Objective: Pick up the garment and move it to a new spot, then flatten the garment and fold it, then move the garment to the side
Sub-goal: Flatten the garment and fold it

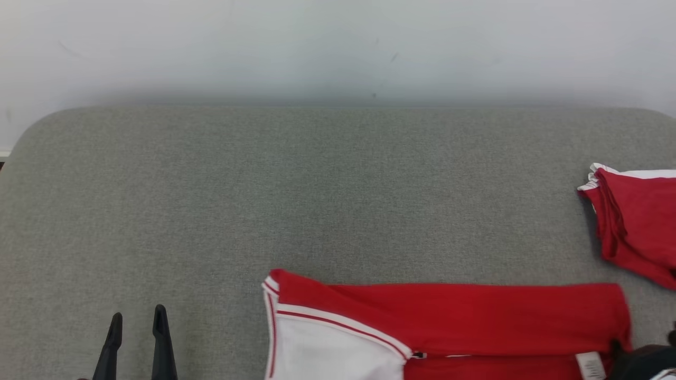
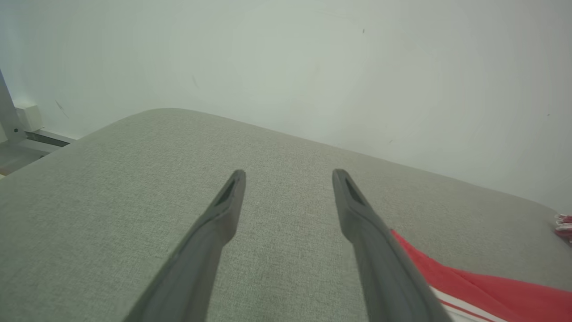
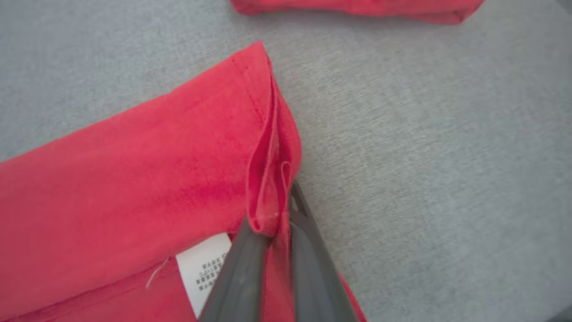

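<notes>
The garment (image 1: 465, 316) is red with a white panel and striped trim. It lies partly folded along the near edge of the grey table (image 1: 264, 184). My right gripper (image 3: 272, 208) is shut on a bunched fold of its red hem, next to the white care label (image 3: 203, 268). In the head view this gripper (image 1: 628, 356) is a dark shape at the garment's right end. My left gripper (image 1: 138, 314) stands open over bare table, left of the garment and apart from it. The left wrist view has those open fingers (image 2: 289, 174) with the garment's edge (image 2: 482, 286) at lower right.
A second red garment with white trim (image 1: 639, 221) lies at the table's right edge, and its edge runs along the top of the right wrist view (image 3: 357, 6). A pale wall (image 1: 338, 47) stands behind the table. A metal frame (image 2: 13, 129) stands off the table's left end.
</notes>
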You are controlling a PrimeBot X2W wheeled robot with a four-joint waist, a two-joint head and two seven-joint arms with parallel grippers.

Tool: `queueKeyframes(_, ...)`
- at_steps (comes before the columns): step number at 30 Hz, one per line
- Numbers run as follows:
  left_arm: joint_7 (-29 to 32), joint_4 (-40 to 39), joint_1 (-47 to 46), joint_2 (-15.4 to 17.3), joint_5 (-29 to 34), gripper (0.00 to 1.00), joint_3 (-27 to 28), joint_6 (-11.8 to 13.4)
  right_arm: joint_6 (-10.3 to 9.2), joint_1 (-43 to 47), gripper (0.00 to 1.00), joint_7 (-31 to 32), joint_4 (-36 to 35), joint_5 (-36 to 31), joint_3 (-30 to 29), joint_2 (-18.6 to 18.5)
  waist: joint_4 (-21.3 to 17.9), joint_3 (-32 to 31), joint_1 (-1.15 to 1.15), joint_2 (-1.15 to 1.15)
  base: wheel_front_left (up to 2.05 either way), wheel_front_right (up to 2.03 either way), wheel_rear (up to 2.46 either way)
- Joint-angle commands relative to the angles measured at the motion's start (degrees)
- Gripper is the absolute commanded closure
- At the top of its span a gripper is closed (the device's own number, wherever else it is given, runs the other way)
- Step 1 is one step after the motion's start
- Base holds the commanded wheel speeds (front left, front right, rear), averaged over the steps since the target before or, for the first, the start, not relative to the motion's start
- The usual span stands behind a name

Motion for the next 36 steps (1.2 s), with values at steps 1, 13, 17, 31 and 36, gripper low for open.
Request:
queueKeyframes(1, -0.15, -0.16, -0.31, -0.19, 0.38, 0.0, 0.03, 0.17, -0.26, -0.16, 1.0, 0.01, -1.51, -1.23, -3.08, -0.44, -0.87, 0.44, 0.0, -0.01, 0.0, 0.0, 0.0)
queueKeyframes(13, -0.1, -0.2, -1.06, 0.32, 0.27, 0.0, -0.29, -0.06, -0.21, 0.47, 1.0, 6.07, -13.24, 4.76, -3.84, -0.23, -3.57, 0.69, 0.0, -0.01, 0.0, 0.0, 0.0)
queueKeyframes(17, 0.1, -0.02, -1.2, 0.35, 0.16, 0.0, -0.78, -0.16, -0.21, 4.32, 1.0, 11.19, -18.75, 12.39, 6.04, -0.3, -3.68, 0.4, 0.0, -0.01, 0.0, 0.0, 0.0)
queueKeyframes(31, 0.34, 0.97, -1.11, 0.37, -0.45, 0.0, -1.93, -0.56, -0.21, 4.79, 1.0, 8.72, -18.04, 26.19, 34.37, -0.28, -0.54, -0.96, 0.0, -0.01, 0.0, 0.0, 0.0)
queueKeyframes(36, 0.37, 0.94, -1.13, 0.28, -0.5, 0.0, -2.15, -0.34, -0.21, 1.54, 1.0, 6.87, -13.95, 26.81, 39.48, -0.3, 0.74, -1.06, 0.0, -0.01, 0.0, 0.0, 0.0)
